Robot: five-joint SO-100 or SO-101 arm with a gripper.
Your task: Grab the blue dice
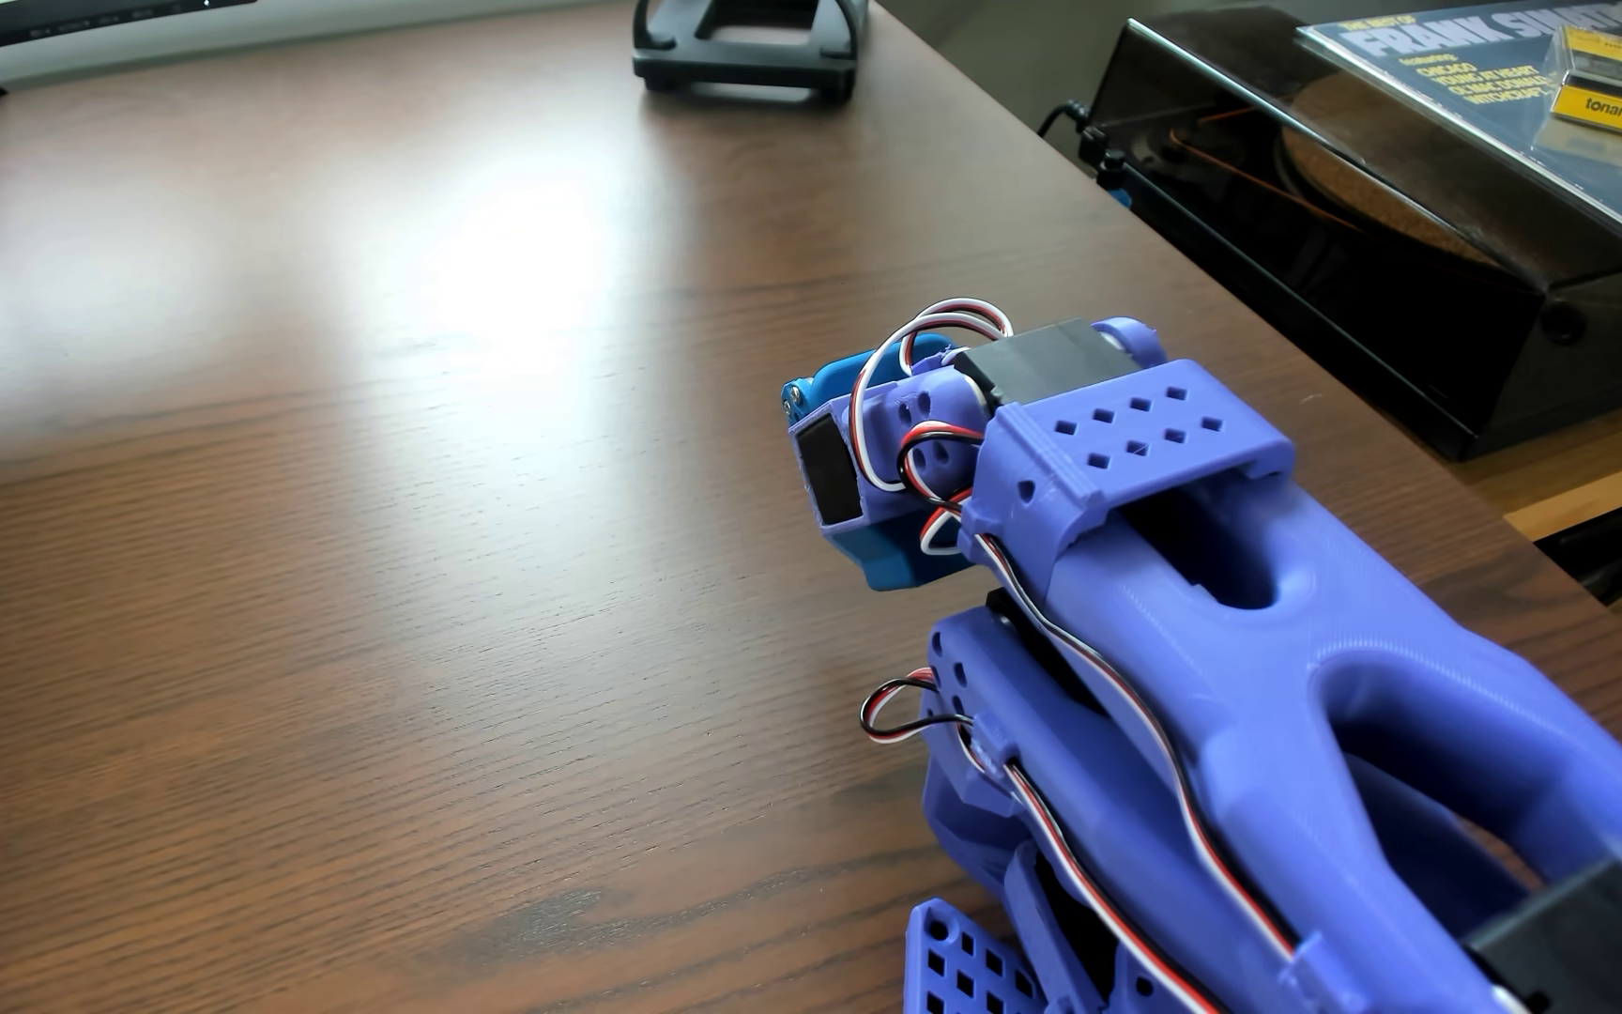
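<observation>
Blue dice: not visible in this view.
Gripper point(870, 546): bright blue, folded beneath the wrist; jaw state cannot be told.
Arm point(1275, 634): purple, over wooden table point(349, 487).
Background: record player point(1373, 244).

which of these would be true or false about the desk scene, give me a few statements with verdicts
1. The arm is purple-blue plastic. True.
2. The blue dice lies in plain sight on the table. False: no dice shows anywhere.
3. A black stand sits at the table's far edge. True.
4. The pincer's fingertips are clearly visible and wide open. False: the pincer is folded under the wrist, its state unreadable.
5. The record player stands on the wooden table. False: it sits beside it, to the right.
</observation>
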